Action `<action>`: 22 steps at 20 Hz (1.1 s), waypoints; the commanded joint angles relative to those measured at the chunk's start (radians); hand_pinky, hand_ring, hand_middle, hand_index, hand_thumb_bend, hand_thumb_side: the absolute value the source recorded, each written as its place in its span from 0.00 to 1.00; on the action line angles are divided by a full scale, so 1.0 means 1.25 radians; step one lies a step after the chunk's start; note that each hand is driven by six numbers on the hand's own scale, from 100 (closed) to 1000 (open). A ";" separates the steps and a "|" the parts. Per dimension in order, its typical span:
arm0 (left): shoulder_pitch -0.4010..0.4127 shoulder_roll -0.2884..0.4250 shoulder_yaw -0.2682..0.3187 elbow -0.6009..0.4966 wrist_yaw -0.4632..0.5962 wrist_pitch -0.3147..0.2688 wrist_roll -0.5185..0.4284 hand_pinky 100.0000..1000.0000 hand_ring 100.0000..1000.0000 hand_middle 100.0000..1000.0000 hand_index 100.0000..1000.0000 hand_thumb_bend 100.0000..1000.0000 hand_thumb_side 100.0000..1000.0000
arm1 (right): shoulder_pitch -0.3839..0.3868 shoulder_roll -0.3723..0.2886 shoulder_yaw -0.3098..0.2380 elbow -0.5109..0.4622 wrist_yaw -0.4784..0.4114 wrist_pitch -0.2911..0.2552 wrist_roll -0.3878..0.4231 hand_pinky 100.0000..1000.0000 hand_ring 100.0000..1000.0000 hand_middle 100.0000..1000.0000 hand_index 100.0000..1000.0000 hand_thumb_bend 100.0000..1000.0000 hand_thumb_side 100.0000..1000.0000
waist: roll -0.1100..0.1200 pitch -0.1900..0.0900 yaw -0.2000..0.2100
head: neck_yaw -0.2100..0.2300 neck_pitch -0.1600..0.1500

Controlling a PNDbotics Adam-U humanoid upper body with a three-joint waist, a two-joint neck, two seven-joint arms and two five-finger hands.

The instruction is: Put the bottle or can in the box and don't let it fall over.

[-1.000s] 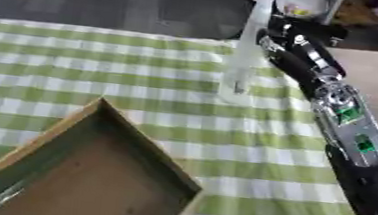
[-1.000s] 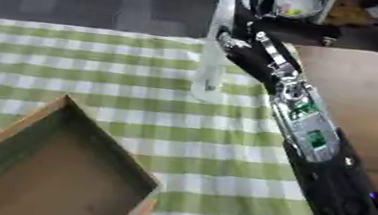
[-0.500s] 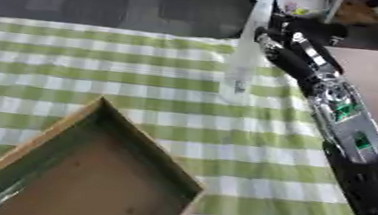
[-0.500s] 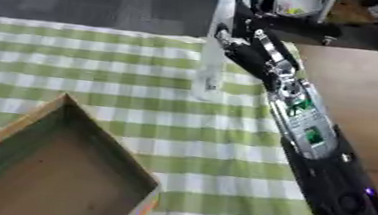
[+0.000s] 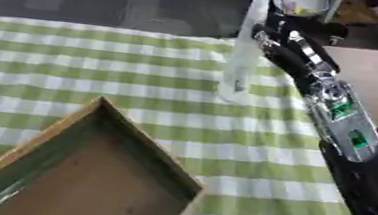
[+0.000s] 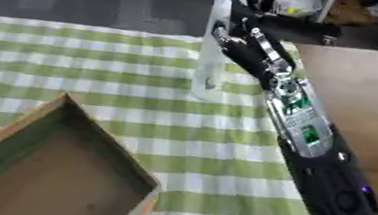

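A tall, slim, clear bottle (image 5: 242, 60) stands upright on the green-and-white checked cloth (image 5: 98, 85), a little right of centre in the upper half of the frame, its base on the cloth and its top reaching toward the upper edge. The right hand (image 5: 274, 43) is against the bottle's right side near mid-height; its fingers are open beside the bottle, not wrapped around it. The black and silver arm (image 5: 341, 115) runs from that hand down along the right side of the frame to the lower right corner, with small green patches showing on its forearm. The box (image 5: 94, 119), an open brown one with greenish inner walls, sits in the lower left of the frame, well apart from the bottle, one corner pointing up toward it. A bare wooden tabletop (image 6: 361, 97) shows at the right edge beyond the cloth.
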 commanded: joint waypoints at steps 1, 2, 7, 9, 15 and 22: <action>-0.006 0.014 0.002 -0.008 0.000 -0.001 -0.003 1.00 0.59 0.79 0.77 0.09 0.85 | -0.018 -0.010 -0.002 -0.006 0.006 0.006 -0.003 0.96 1.00 1.00 1.00 0.00 0.57 | 0.001 -0.012 0.000 | -0.002 -0.009; -0.006 0.014 0.002 -0.008 0.000 -0.001 -0.004 1.00 0.59 0.79 0.77 0.09 0.85 | -0.019 -0.009 -0.002 -0.005 0.009 0.008 -0.005 0.96 1.00 1.00 1.00 0.00 0.56 | 0.000 -0.012 0.000 | -0.002 -0.009; -0.005 0.013 0.002 -0.008 0.000 0.000 -0.005 1.00 0.59 0.79 0.77 0.09 0.85 | -0.021 -0.008 -0.003 -0.002 0.020 0.021 -0.019 0.96 1.00 1.00 1.00 0.00 0.57 | 0.000 -0.011 -0.001 | -0.002 -0.009; -0.005 0.013 0.002 -0.008 0.000 0.000 -0.006 1.00 0.59 0.79 0.77 0.09 0.85 | -0.021 -0.008 -0.004 -0.003 0.021 0.026 -0.024 0.97 1.00 1.00 1.00 0.00 0.57 | 0.000 -0.011 -0.001 | -0.001 -0.008; -0.006 0.013 0.001 -0.008 -0.001 0.000 -0.010 1.00 0.59 0.79 0.77 0.09 0.85 | -0.029 -0.008 -0.001 -0.007 0.026 0.035 -0.032 0.97 1.00 1.00 1.00 0.00 0.61 | 0.000 -0.010 -0.003 | -0.002 -0.008; -0.005 0.013 0.002 -0.008 -0.002 0.001 -0.014 1.00 0.59 0.79 0.77 0.09 0.85 | -0.033 -0.006 0.000 -0.011 0.029 0.043 -0.034 0.97 1.00 1.00 1.00 0.00 0.63 | 0.000 -0.011 -0.003 | -0.002 -0.008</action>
